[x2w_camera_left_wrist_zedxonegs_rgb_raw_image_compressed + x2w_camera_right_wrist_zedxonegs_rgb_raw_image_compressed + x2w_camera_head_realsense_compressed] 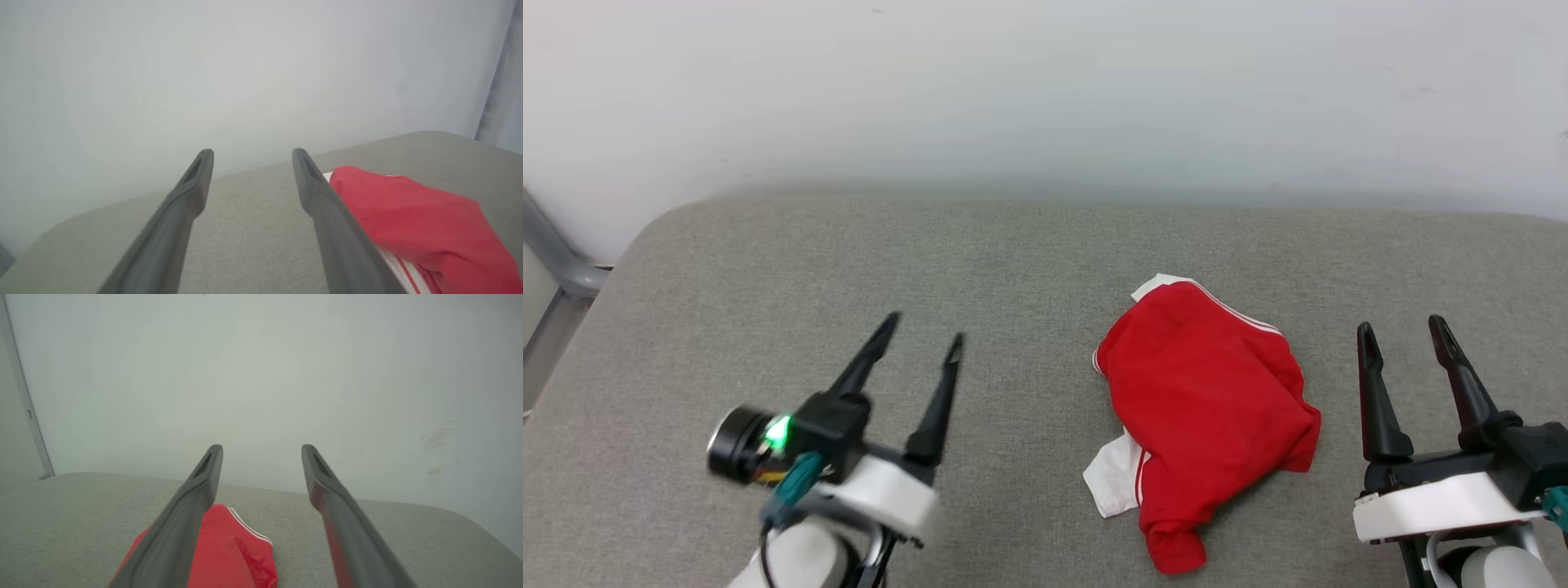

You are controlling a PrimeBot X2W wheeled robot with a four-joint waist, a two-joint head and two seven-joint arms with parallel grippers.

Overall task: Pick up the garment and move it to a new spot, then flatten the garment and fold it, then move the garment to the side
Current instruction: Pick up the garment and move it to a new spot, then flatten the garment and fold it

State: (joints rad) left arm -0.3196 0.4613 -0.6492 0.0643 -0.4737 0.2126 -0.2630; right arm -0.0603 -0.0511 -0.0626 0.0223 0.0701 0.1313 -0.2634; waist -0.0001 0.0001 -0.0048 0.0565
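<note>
Red jersey cloth, the garment (pixel 1209 408), is lying crumpled in a loose heap on the grey padded bench (pixel 768 269). It is sitting right of centre in the head view, nearer the right claw than the left. One white sleeve (pixel 1112 480) is poking out at the near-left edge, and striped trim (pixel 1241 314) is showing along the far edge. No lettering is showing, so the printed side is probably facing down or tucked inside.

Left claw (pixel 926 327) is hovering over bare bench, apart from the heap, with its fingers spread and gripping nothing. In the left wrist view only bench cloth is showing between the fingers, with the garment off to one side. Right claw (pixel 1401 323) is waiting near the heap's right edge, likewise released and empty.

Judgement: nothing is holding the garment, and it is lying far from flat, so flattening and folding are remaining. The claws are flanking the heap, which is suiting a two-point pickup for spreading. The layers are bunching over each other, so a pinch is risking several plies at once. The exposed sleeve and hem are looking like the safest grip points.
</note>
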